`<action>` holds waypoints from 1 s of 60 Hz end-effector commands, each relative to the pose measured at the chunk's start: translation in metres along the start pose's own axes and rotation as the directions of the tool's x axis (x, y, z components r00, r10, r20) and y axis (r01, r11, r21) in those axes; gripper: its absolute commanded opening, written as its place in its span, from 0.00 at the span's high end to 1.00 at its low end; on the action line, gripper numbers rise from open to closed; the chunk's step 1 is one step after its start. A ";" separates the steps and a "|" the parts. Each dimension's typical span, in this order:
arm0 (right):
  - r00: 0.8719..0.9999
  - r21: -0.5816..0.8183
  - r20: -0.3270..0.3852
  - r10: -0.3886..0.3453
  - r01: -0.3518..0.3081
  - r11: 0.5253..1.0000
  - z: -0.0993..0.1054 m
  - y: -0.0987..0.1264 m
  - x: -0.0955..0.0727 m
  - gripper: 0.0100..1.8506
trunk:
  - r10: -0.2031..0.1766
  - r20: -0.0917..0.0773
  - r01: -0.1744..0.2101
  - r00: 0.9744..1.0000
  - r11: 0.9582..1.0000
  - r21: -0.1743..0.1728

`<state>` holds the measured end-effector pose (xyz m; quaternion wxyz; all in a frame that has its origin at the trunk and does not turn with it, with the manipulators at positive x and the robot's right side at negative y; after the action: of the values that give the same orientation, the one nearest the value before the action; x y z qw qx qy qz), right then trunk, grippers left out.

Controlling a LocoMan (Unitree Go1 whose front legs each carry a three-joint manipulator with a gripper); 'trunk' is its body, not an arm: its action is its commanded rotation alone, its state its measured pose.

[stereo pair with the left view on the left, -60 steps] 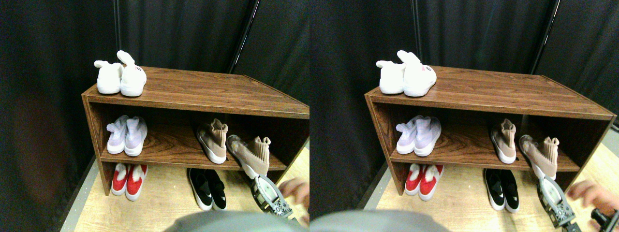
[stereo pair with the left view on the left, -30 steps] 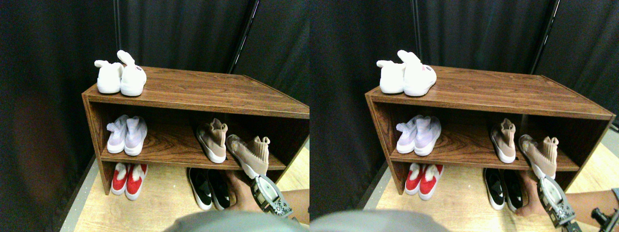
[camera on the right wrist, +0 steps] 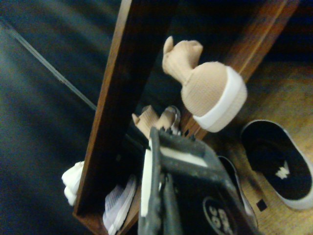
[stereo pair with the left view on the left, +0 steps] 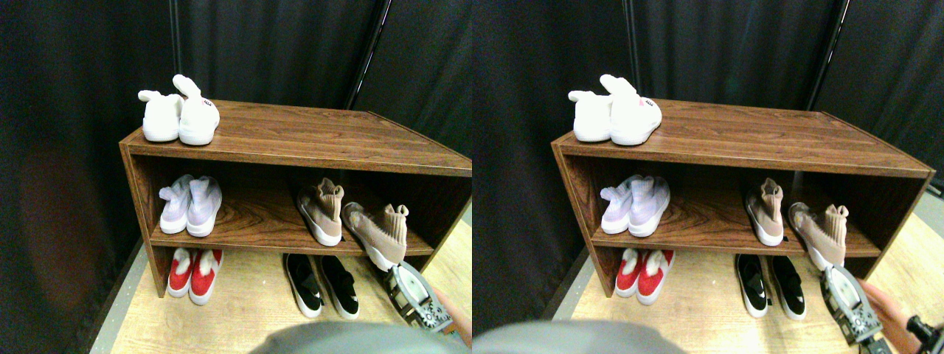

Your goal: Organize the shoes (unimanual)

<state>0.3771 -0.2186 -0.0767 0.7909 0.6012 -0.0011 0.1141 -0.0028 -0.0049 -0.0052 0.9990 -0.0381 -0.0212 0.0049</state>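
Note:
Two tan knit sneakers stand on the middle shelf at the right. One [stereo pair with the left view on the left: 321, 210] sits further in; the other [stereo pair with the left view on the left: 376, 234] lies askew, its white-soled heel poking over the shelf's front edge. On the floor below lie two black slip-ons [stereo pair with the left view on the left: 303, 284] [stereo pair with the left view on the left: 340, 285], slightly apart. My right gripper [stereo pair with the left view on the left: 404, 285] hangs just below and in front of the askew sneaker's heel, holding nothing that I can see. The wrist view shows that tan sneaker [camera on the right wrist: 210, 93] close ahead, the other tan one [camera on the right wrist: 151, 120] behind, a black slip-on [camera on the right wrist: 281, 169] beside the gripper [camera on the right wrist: 181, 191].
The brown wooden shoe rack [stereo pair with the left view on the left: 295, 136] carries white bunny-ear slippers [stereo pair with the left view on the left: 179, 114] on top, lavender sneakers [stereo pair with the left view on the left: 190, 206] on the middle shelf at left and red shoes [stereo pair with the left view on the left: 188, 274] on the floor beneath. A person's hand [stereo pair with the left view on the left: 451, 310] shows at the lower right, beside my gripper. Dark curtains hang behind.
A person's hand reached to the black slip-ons, shifted the right one to the right, then drew back to the lower right. The camera shifted a little. My gripper stayed put.

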 end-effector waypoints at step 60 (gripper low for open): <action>0.985 -0.031 0.120 -0.121 0.125 0.992 0.036 -0.048 0.082 0.01 | 0.006 -0.024 -0.007 1.000 1.000 -0.009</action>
<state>0.4642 -0.2492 -0.1016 0.8082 0.5885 -0.0038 0.0229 -0.0036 -0.0048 -0.0052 0.9993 -0.0316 -0.0183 0.0014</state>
